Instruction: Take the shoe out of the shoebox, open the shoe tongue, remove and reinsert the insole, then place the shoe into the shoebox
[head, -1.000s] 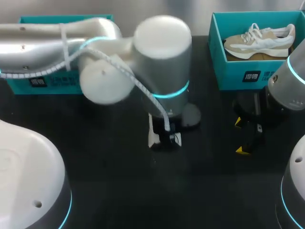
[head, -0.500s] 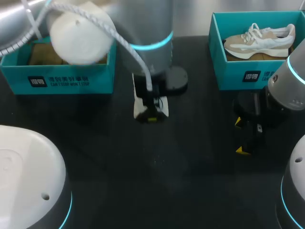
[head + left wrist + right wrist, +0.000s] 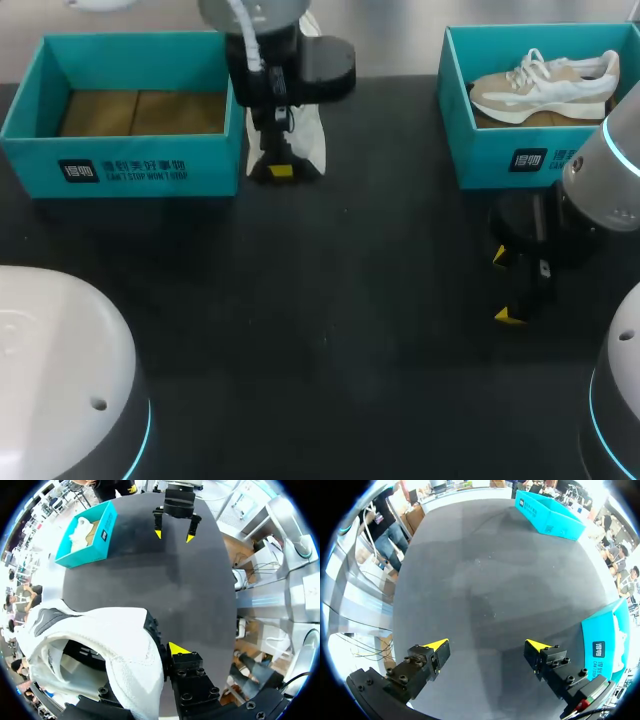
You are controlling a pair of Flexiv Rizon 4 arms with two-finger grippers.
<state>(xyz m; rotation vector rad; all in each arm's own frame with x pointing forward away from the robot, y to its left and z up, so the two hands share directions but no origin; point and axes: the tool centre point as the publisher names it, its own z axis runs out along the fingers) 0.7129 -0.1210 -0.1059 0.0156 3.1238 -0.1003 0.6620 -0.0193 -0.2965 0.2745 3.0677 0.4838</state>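
My left gripper (image 3: 279, 168) hangs at the table's far side, just right of the empty left teal shoebox (image 3: 120, 172), shut on a white shoe (image 3: 304, 140). In the left wrist view the white shoe (image 3: 100, 640) fills the space around my left gripper (image 3: 162, 652). Its collar wall is pinched beside the one yellow fingertip (image 3: 177, 649) that shows; the other finger is hidden inside the shoe. My right gripper (image 3: 508, 286) stands open over bare table, in front of the right teal box (image 3: 520, 160). It also shows as my right gripper (image 3: 487, 645).
The right teal box holds a second white-and-beige sneaker (image 3: 545, 85). The left shoebox (image 3: 547, 512) has a brown lining and nothing else in it. Dark tabletop (image 3: 330, 330) spreads between the grippers. My right gripper (image 3: 175, 530) shows far ahead in the left wrist view.
My left arm has carried the shoe from the table's middle toward the far side, up beside the left shoebox. The right arm has kept still.
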